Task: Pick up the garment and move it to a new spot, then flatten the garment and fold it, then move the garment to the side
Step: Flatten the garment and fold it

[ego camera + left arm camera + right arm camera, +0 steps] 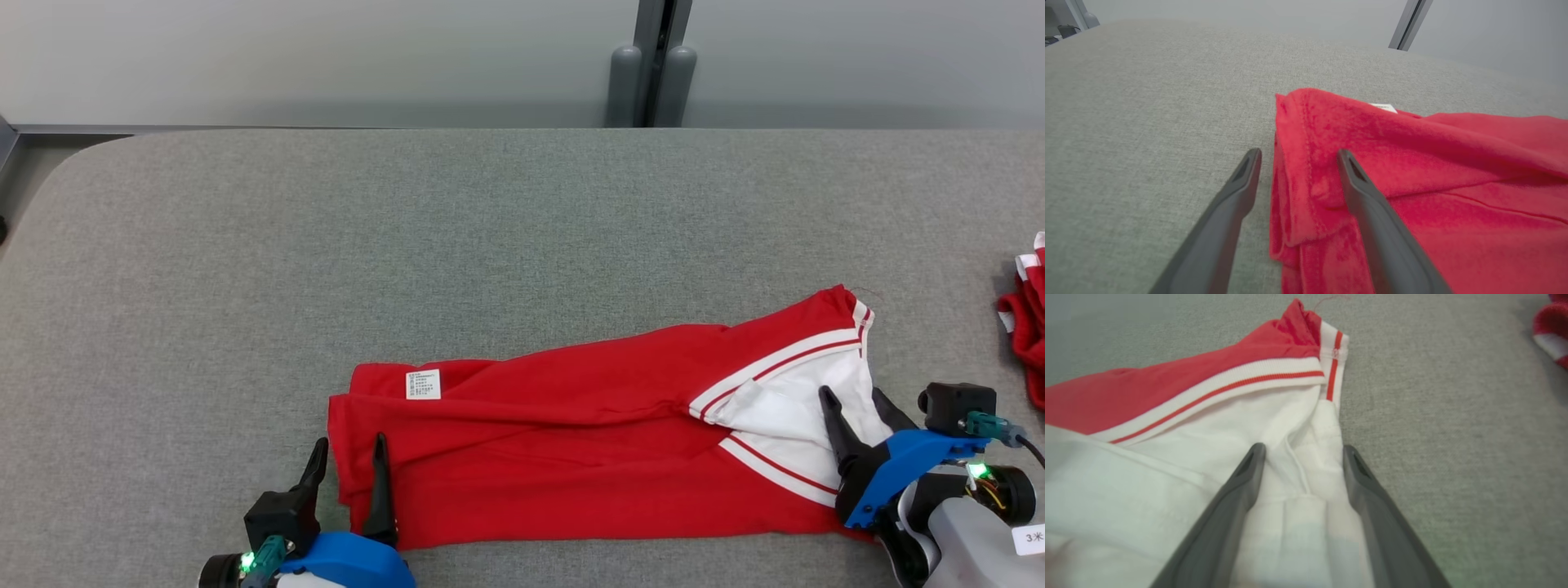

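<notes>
garment (571, 441) lying | left gripper (349, 447) jaws apart, astride its 9 o'clock edge | right gripper (853, 396) jaws apart, 3 o'clock end

Counted: one grey tabletop (408, 245), one red garment (571, 457) with white striped trim, one white label (423, 384), one more red-and-white cloth (1030, 327), two pincers, left pincer (349, 445) and right pincer (853, 394), each with two dark fingers (380, 490), and two rounded grey posts (624, 82).

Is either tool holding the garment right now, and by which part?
Nothing is held. The left tool stands open astride the red edge of the garment; the right tool stands open over its white end.
</notes>
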`<state>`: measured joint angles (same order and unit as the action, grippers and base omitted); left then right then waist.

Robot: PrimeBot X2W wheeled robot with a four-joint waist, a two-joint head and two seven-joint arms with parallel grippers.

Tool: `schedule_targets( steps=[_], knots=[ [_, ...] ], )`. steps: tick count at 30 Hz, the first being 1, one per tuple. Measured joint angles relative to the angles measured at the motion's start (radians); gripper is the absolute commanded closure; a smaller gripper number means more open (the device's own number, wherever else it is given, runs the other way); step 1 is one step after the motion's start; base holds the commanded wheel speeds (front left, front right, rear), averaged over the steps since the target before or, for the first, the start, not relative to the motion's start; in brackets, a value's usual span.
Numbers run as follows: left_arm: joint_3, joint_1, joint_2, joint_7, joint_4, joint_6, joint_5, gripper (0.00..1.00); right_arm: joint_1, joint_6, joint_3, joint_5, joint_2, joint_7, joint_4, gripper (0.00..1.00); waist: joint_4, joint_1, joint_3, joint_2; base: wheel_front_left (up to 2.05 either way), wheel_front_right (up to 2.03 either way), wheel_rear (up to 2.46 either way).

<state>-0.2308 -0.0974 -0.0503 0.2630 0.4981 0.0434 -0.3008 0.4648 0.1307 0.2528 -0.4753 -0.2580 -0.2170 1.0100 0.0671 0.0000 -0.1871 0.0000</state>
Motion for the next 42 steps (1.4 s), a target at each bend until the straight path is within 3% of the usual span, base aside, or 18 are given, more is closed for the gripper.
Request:
schedule_targets(
  steps=[1,3,9,15,19,23,27,32,42],
  knots=[
    [-0.001,-0.001,0.0,0.0,0.0,0.0,-0.001,0.0,0.003,0.0,0.004,-0.015,-0.002,0.0,0.004,0.71,-0.002,-0.0001,-0.001,0.0,0.0,0.0,0.0],
    [-0.005,-0.003,0.0,0.0,0.001,0.0,-0.007,0.0,0.005,0.001,0.025,-0.035,-0.009,0.001,0.006,1.0,-0.006,0.0,-0.003,0.0,0.0,0.0,0.0],
    [-0.013,-0.015,0.0,0.0,0.004,0.0,-0.015,0.0,0.009,0.005,0.047,-0.082,-0.033,-0.019,0.025,1.0,-0.017,0.0,-0.006,0.0,0.0,0.0,0.0],
    [-0.014,-0.023,0.0,0.0,0.004,0.0,-0.015,0.0,0.013,0.005,-0.002,-0.1,-0.065,-0.045,0.011,1.0,-0.016,0.0001,0.007,0.0,0.0,0.0,0.0],
    [-0.012,-0.009,0.001,0.0,0.007,-0.002,-0.017,0.0,-0.025,0.0,-0.082,-0.072,-0.096,-0.044,-0.135,1.0,-0.017,0.0001,0.029,0.0,0.0,0.0,0.0],
    [-0.014,0.012,0.0,0.0,0.013,-0.009,-0.025,0.0,-0.108,0.0,-0.086,-0.067,-0.048,-0.044,-0.315,1.0,-0.015,0.0001,0.056,0.0,0.0,0.0,0.0],
    [-0.034,0.021,0.0,0.0,0.025,-0.019,-0.034,0.0,-0.161,0.0,-0.026,-0.095,-0.016,-0.044,-0.451,1.0,-0.005,0.0001,0.081,0.0,0.0,0.0,0.0],
    [-0.075,0.027,0.0,0.0,0.035,-0.027,-0.04,0.0,-0.169,0.0,0.105,-0.156,0.017,-0.044,-0.537,1.0,0.037,0.0001,0.102,0.0,0.0,0.0,0.0],
    [-0.145,0.035,0.0,0.0,0.047,-0.04,-0.042,0.0,-0.106,0.0,0.333,-0.238,0.063,-0.035,-0.519,1.0,0.197,0.0,0.122,0.0,0.0,0.0,0.0]
  ],
)
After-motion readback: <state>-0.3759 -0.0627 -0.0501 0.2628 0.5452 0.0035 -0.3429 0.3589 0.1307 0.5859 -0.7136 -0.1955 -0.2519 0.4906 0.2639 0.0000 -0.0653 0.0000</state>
